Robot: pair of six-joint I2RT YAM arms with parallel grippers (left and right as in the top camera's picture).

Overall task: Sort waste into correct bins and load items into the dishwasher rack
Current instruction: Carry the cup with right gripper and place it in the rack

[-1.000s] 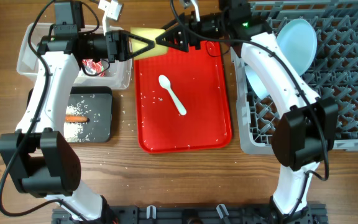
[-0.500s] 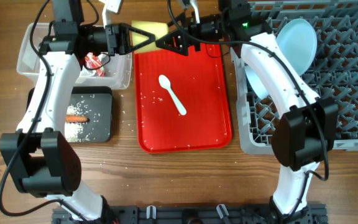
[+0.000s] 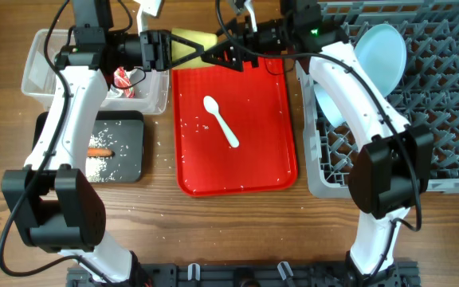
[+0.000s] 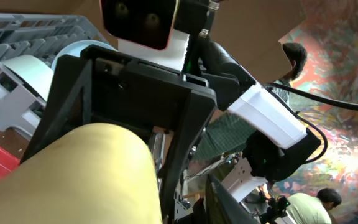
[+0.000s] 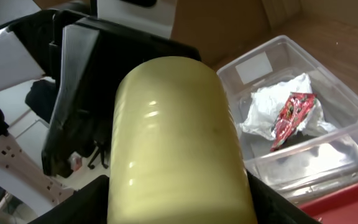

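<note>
Right gripper [image 3: 212, 50] is reaching in from the rack side, its fingers flanking the yellow cup [image 3: 191, 37]. In the right wrist view both press against the smooth round wall, so I call that a clamp on the cup. Left gripper [image 3: 174, 49] meets it nose to nose from the other side. Its wrist view shows only 1 finger [image 4: 229, 199], standing a little off the cup with the other hidden, so I cannot tell whether it has any hold. The cup hangs on its side in the air between the 2 arms, over the far edge of the red tray [image 3: 237, 171], and this looks like a handover toward the dishwasher rack [image 3: 453, 104]. Here is the danger: if 1 side lets go before the other truly has it, that slick cylinder slips and drops onto the tray or the wood, and it will roll. If both clamp and pull apart, it twists out. The swing to the rack also passes the pale blue plate [image 3: 381, 52] standing upright there, so a wide arc could knock it. The white plastic spoon [image 3: 221, 121] lies untouched on the tray, and scattered rice grains [image 3: 94, 169] and the carrot-like stick [image 3: 97, 151] sit in the black tub [image 3: 126, 159]. The red snack wrapper [image 5: 291, 112] and a crumpled napkin [image 5: 260, 115] rest in the clear tub [image 3: 34, 76].
</note>
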